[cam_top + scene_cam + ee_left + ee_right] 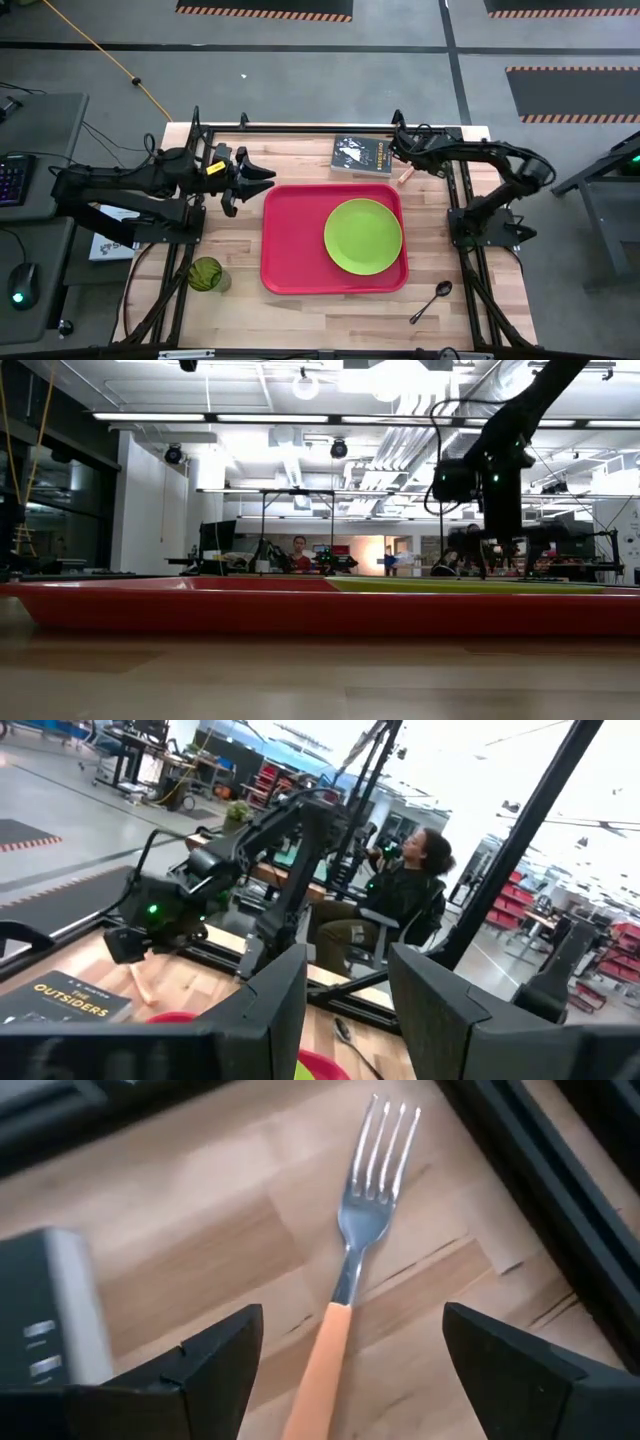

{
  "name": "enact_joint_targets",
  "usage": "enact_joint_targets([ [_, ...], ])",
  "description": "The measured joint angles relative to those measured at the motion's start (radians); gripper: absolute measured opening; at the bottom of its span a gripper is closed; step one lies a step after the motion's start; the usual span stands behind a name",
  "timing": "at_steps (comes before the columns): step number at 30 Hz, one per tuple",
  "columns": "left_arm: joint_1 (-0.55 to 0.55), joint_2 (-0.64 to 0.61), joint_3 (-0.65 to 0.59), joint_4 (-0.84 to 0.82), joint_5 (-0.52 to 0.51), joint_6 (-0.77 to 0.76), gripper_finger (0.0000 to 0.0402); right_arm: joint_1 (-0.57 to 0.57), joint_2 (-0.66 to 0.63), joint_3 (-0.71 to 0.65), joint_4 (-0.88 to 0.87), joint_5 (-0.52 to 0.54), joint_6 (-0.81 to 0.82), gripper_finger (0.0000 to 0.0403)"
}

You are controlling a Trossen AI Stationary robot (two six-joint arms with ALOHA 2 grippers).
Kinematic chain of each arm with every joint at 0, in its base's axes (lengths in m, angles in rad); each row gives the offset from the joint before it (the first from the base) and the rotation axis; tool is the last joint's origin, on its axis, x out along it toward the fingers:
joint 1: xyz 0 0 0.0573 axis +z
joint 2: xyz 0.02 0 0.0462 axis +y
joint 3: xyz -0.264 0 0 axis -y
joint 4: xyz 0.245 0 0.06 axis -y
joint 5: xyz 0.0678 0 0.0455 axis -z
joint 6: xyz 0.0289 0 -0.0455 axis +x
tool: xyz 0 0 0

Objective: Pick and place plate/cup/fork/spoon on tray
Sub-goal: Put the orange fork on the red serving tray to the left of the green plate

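The lime-green plate (363, 236) lies flat in the right half of the red tray (290, 250). The olive cup (207, 274) stands on the table, left of the tray's near corner. The dark spoon (432, 300) lies near the table's front right. The orange-handled fork (345, 1250) lies flat on the table by the black book (363, 156); its handle end also shows in the high view (405, 176). My right gripper (350, 1370) is open over the fork, one finger on either side of the handle. My left gripper (265, 180) is open, off the tray's far left corner.
The black book lies at the table's far edge, close beside the fork. Dark frame rails (462, 200) run along the table's right side near the fork. A person (405, 890) sits beyond the table. Bare wood shows between the tray and the spoon.
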Motion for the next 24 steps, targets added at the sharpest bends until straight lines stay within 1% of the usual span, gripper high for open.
enact_joint_targets([
  [5,0.0,0.0,0.0,0.001,-0.001,0.0,0.0131,-0.006,0.086,0.0,0.026,-0.034,0.048,0.0286],
  [10,0.0,0.0,0.0,0.001,-0.004,0.0,0.0131,-0.004,0.128,0.003,0.07,-0.037,0.06,0.0244],
  [14,0.0,0.0,0.0,0.001,-0.004,0.0,0.0131,-0.004,0.145,0.004,0.081,-0.039,0.063,0.018],
  [20,0.0,0.0,0.0,0.001,-0.004,0.0,0.0131,-0.004,0.146,0.004,0.09,-0.041,-0.021,0.0045],
  [21,0.0,0.0,0.0,0.001,-0.007,0.0,0.0131,-0.004,0.145,0.004,0.087,-0.042,-0.04,0.0028],
  [22,0.0,0.0,0.0,0.001,-0.013,0.0,0.0131,-0.004,0.141,0.004,0.084,-0.043,-0.064,0.002],
  [24,0.0,0.0,0.0,0.002,-0.028,0.0,0.0131,-0.004,0.13,0.003,0.08,-0.044,-0.104,0.0023],
])
